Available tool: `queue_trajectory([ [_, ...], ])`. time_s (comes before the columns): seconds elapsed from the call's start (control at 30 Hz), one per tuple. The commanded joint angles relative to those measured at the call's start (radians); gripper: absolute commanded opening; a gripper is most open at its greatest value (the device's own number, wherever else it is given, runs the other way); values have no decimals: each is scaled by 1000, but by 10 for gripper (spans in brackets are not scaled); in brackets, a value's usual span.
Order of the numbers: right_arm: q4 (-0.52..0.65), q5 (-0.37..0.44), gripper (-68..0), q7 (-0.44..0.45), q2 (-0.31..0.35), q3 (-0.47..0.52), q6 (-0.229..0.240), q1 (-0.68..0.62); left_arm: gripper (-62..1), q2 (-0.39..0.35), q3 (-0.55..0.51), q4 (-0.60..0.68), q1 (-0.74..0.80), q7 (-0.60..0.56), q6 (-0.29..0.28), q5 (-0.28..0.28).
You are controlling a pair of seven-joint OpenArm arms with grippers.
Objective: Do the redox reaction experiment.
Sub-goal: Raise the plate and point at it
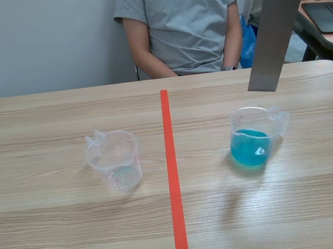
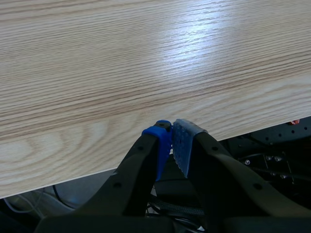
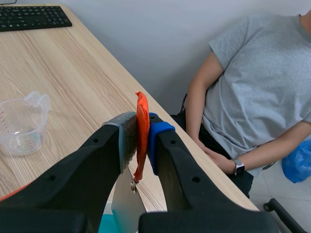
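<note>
the right gripper (image 3: 140, 145) is pinching an orange tab (image 3: 142, 109) between its pads. the grey metal strip (image 1: 271, 40) is hanging down from that tab, below the fingers and well clear of the table (image 1: 58, 237). the beaker of blue liquid (image 1: 253, 140) is standing on the table beneath the fingers, apart from the strip's lower end. an empty beaker (image 3: 22, 124) is standing ahead of the fingers and off to one side.

the strip is looking thin, stiff and light, with smooth faces that would probably slip in a bare pinch, so the tab seems the right place to hold it. the tab looks soft, though, so the strip is likely free to swing or twist under the fingers. the blue beaker appears to be light plastic and only part full, so a knock on its rim could tip it.

the join between tab and strip is showing just below the pads. only slivers of strip and blue are showing under the fingers in the wrist view. it is hard to judge whether the strip's end is lining up over the beaker's mouth.

the left gripper (image 2: 172, 138) is hovering at the table's edge, its fingers pressed together on nothing, with no task thing ahead of them.
</note>
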Motion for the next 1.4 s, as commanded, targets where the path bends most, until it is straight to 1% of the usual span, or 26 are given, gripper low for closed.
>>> queue_trajectory([
  [0.0, 14, 18, -662, 12, 19, 17, 6, 23, -558, -6, -7, 7, 0, -14, -2, -6],
  [0.3, 14, 18, -662, 12, 19, 17, 6, 23, -558, -8, -7, 8, 0, -25, -3, -6],
  [0.4, 14, 18, -662, 12, 19, 17, 6, 23, -558, -37, -7, 16, 1, -39, -11, -6],
  [0.47, 14, 18, -662, 12, 19, 17, 6, 23, -558, -79, -7, 34, 12, -68, -19, -10],
  [0.57, 14, 18, -662, 12, 19, 17, 6, 23, -558, -164, -7, 81, 29, -105, -77, -44],
  [0.63, 14, 18, -662, 12, 19, 17, 6, 23, -558, -223, -7, 117, 28, -104, -119, -76],
  [0.73, 14, 18, -662, 12, 19, 17, 6, 23, -558, -313, -7, 179, 22, -104, -166, -119],
  [0.77, 14, 18, -662, 12, 19, 17, 6, 23, -558, -341, -7, 200, 13, -104, -182, -125],
  [0.87, 14, 21, -662, 12, 19, 17, 6, 23, -558, -412, -7, 241, -39, -104, -205, -136],
  [0.97, 14, 22, -662, 12, 19, 17, 6, 23, -558, -468, 0, 262, -119, -104, -233, -177],
  [1.0, 14, 22, -662, 12, 19, 17, 6, 23, -558, -485, 9, 265, -149, -104, -242, -200],
  [1.07, 14, 22, -662, 12, 19, 17, 6, 23, -558, -516, 40, 269, -212, -104, -251, -240],
  [1.13, 14, 22, -662, 12, 19, 17, 6, 23, -558, -533, 95, 268, -294, -103, -251, -270],
  [1.27, 14, 22, -662, 12, 19, 17, 6, 23, -558, -537, 260, 268, -497, -71, -249, -273],
  [1.37, 14, 22, -662, 12, 19, 17, 6, 23, -558, -512, 411, 266, -657, -19, -232, -273],
])
